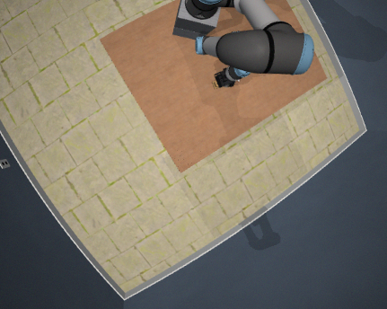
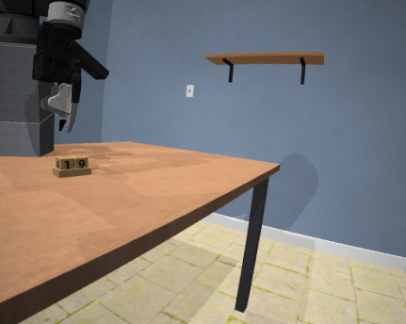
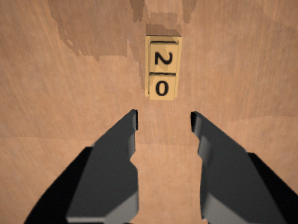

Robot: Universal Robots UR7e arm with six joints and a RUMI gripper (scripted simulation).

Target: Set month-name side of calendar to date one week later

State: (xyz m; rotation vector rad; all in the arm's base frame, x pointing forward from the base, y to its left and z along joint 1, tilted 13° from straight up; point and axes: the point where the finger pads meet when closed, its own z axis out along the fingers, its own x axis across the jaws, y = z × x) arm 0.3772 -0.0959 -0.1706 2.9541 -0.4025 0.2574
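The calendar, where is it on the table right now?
In the exterior view the calendar sits at the table's far left, below the raised gripper, near the arm's grey pedestal.

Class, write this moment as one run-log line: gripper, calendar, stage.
gripper: jaws partly closed, holding nothing, above table | calendar: both cubes in tray, side shows 19, tops show 2 and 0 | stage: pre-grasp hover
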